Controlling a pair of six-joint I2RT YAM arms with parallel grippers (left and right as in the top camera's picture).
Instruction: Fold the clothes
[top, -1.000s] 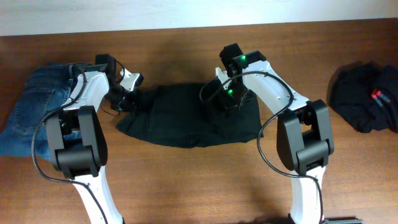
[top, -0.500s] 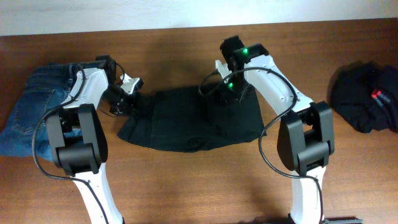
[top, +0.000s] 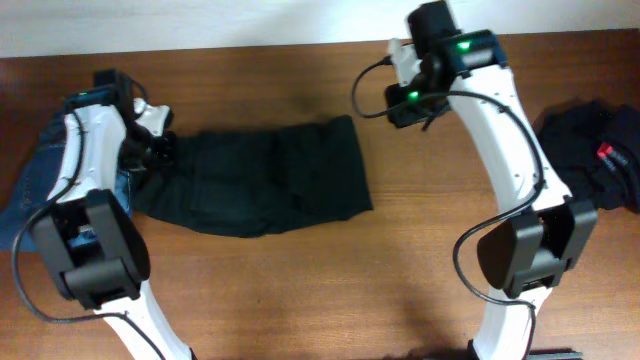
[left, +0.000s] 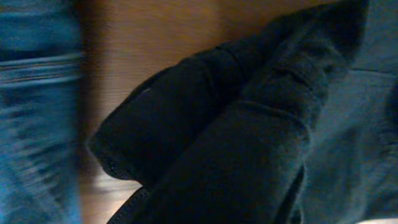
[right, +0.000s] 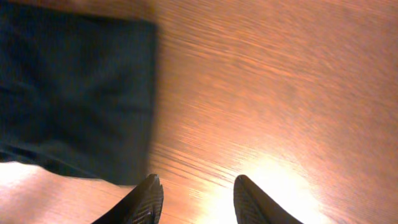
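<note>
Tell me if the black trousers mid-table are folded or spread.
Folded: the black trousers lie as one compact band, layers doubled over at the left end.

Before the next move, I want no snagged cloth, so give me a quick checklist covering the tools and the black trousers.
1. Left tool shut on black trousers' bunched end: ok.
2. Right tool open, nothing in it, over the table, off the cloth: ok.
3. Trousers lying flat: not ok, left end bunched.
4. Jeans apart from trousers: cannot tell, left arm covers it.
5. Garment with red label well clear: ok.
</note>
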